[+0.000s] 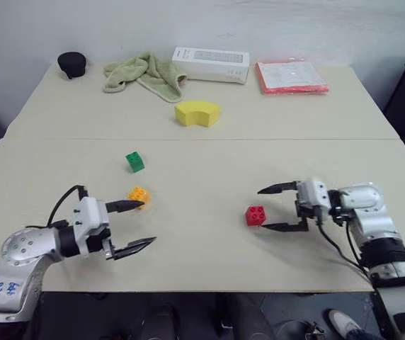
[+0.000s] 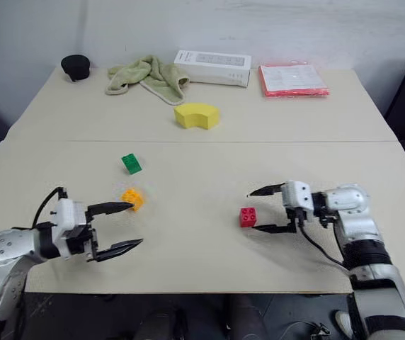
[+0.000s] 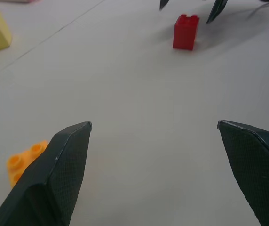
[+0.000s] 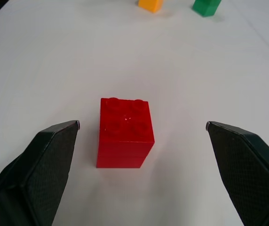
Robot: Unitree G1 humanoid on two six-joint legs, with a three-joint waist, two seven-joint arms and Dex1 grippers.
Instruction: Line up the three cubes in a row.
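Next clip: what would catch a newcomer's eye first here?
The red cube standing on the table, just off the open right gripper. Across from it, the open left gripper sits by the orange-yellow cube, with the green cube just beyond.

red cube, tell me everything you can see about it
The red cube is a small glossy plastic toy brick with four round studs on top, standing upright and studs-up on the pale table. It sits toward the robot's right, well apart from the green and orange cubes. The right tool is open just short of it, with the cube just past the fingertips, so nothing but the table touches it.
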